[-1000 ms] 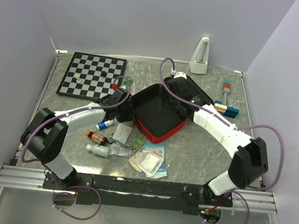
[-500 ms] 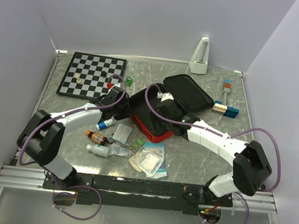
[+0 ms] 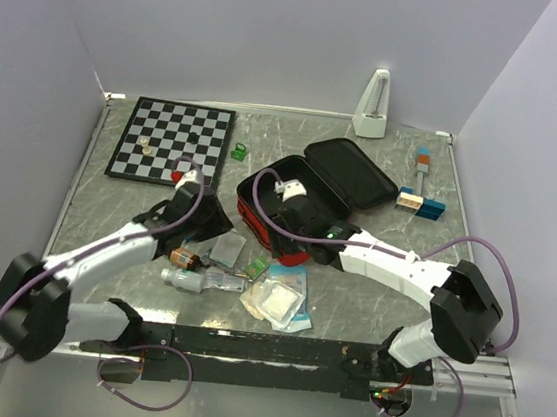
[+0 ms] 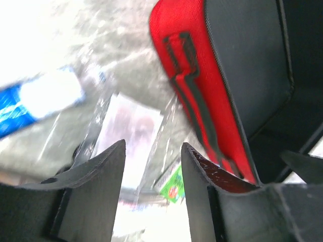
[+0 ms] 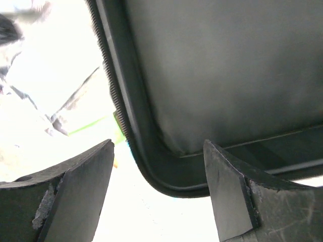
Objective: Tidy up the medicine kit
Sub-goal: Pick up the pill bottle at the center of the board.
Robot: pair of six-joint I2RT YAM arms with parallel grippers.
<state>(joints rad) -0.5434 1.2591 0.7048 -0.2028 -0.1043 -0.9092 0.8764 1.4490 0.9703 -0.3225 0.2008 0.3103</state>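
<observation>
The medicine kit [image 3: 249, 187] lies open mid-table, a red case with black lining, its lid [image 3: 355, 175] flat at the back right. My right gripper [image 3: 282, 219] hovers open over the tray; in the right wrist view the kit's zippered corner rim [image 5: 151, 166] sits between its fingers [image 5: 81, 191], untouched. My left gripper [image 3: 212, 223] stands open just left of the kit, holding nothing. The left wrist view shows the kit's red side [image 4: 202, 101], a clear packet [image 4: 131, 136] below the gripper [image 4: 153, 146], and a blue-white tube [image 4: 35, 101].
Loose supplies lie in front of the kit: a brown bottle [image 3: 184, 257], a clear bottle [image 3: 195, 280], a green sachet [image 3: 257, 264] and stacked packets [image 3: 280, 297]. A chessboard [image 3: 170, 142] sits back left, a metronome [image 3: 373, 104] at the back, coloured blocks [image 3: 420, 200] right.
The right arm moved down and nearer, from over the tray's back to over its front. The left arm drew back toward the near left and its jaws spread wider.
</observation>
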